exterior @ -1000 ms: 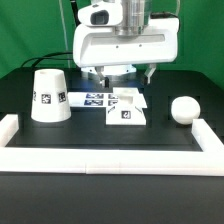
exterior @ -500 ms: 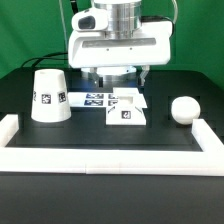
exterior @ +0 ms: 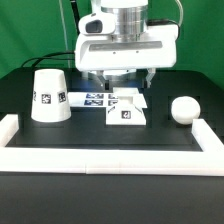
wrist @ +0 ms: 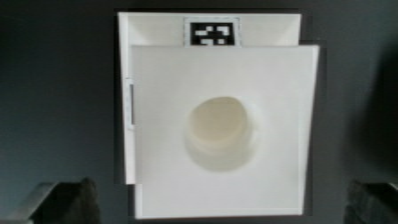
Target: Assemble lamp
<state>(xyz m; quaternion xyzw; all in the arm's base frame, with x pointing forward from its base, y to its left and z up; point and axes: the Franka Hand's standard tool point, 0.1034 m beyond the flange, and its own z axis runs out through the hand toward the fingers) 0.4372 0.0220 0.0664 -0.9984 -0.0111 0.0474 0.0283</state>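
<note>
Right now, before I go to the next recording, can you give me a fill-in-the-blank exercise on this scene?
The matte white truncated-cone shade stands on the exterior view's ___ side.
The matte white round-topped bulb lies on the exterior view's ___ side.
The gripper hovers over the raised white base with its jaws ___.
Missing words: left; right; open.

- The arm [exterior: 126, 14] stands vertical, its hand [exterior: 125, 78] pointing straight down.
- The hand's two fingers [exterior: 150, 73] are spread wide apart.

backdrop: green wall [exterior: 25, 25] | table [exterior: 100, 135]: black top | white rail [exterior: 100, 160] set back from front edge
</note>
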